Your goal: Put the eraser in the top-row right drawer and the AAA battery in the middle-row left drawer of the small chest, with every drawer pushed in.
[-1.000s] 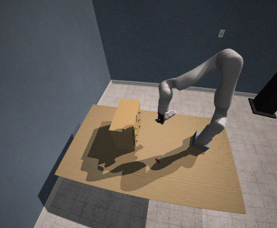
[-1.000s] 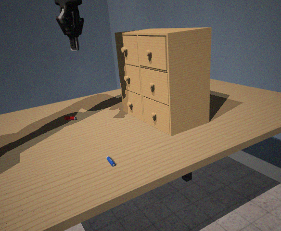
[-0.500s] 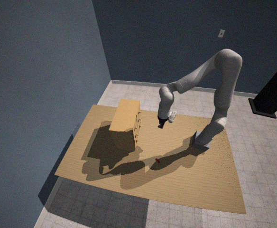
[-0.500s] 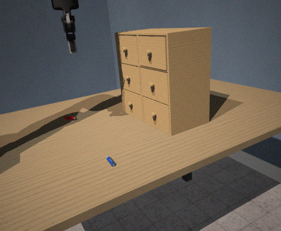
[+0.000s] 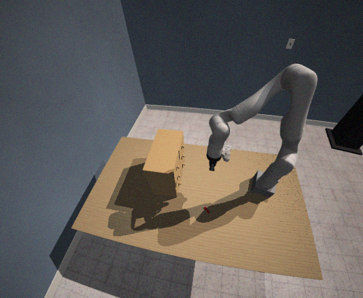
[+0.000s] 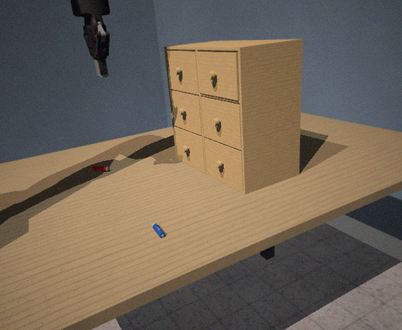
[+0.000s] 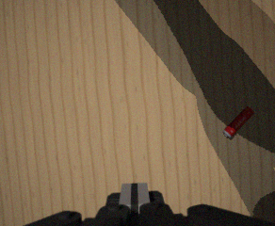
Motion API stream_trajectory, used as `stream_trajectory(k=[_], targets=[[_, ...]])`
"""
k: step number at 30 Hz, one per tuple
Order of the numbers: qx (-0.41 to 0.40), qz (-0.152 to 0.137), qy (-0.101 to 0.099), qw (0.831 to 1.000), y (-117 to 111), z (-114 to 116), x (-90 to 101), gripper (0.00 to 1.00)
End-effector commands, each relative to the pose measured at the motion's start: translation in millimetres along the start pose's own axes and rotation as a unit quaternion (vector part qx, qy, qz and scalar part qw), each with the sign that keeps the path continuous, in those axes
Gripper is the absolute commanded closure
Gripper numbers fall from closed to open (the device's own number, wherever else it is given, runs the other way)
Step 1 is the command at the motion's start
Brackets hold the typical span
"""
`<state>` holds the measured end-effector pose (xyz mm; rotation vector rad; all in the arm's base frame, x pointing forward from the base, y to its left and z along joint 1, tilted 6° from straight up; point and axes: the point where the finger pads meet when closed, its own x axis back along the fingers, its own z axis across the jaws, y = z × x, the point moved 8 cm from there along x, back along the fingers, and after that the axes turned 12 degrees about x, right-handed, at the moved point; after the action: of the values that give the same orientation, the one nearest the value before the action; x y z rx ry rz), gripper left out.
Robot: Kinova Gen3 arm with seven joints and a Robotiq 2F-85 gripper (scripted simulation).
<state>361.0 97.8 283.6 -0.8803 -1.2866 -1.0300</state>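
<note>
The small chest (image 5: 166, 148) (image 6: 270, 106) stands upright. Its top right drawer (image 6: 226, 65) and middle left drawer (image 6: 193, 122) look pushed in or nearly so. A red battery (image 5: 206, 210) (image 6: 100, 168) (image 7: 238, 122) lies in the arm's shadow on the table. A blue battery (image 6: 158, 230) lies on the table in the exterior view and is not seen in the other views. I cannot tell which battery is AAA. No eraser is seen. My gripper (image 5: 211, 169) (image 6: 102, 74) (image 7: 135, 201) is shut and empty, high above the table in front of the chest.
The wooden table (image 5: 255, 243) (image 6: 87, 284) carries the chest and the arm's base (image 5: 262, 185). The other four drawers also look closed, with small knobs. Walls stand beyond the table. A black stand (image 5: 355, 121) is on the floor at the far right in the top view.
</note>
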Motion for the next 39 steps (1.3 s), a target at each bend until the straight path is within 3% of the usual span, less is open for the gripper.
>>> stream_trajectory(k=[1,39], targets=[[0.008,-0.001,0.001,1.0,0.0,0.7,0.1,1.0],[0.025,-0.011,0.0,1.0,1.1,2.5,-3.0,1.0]])
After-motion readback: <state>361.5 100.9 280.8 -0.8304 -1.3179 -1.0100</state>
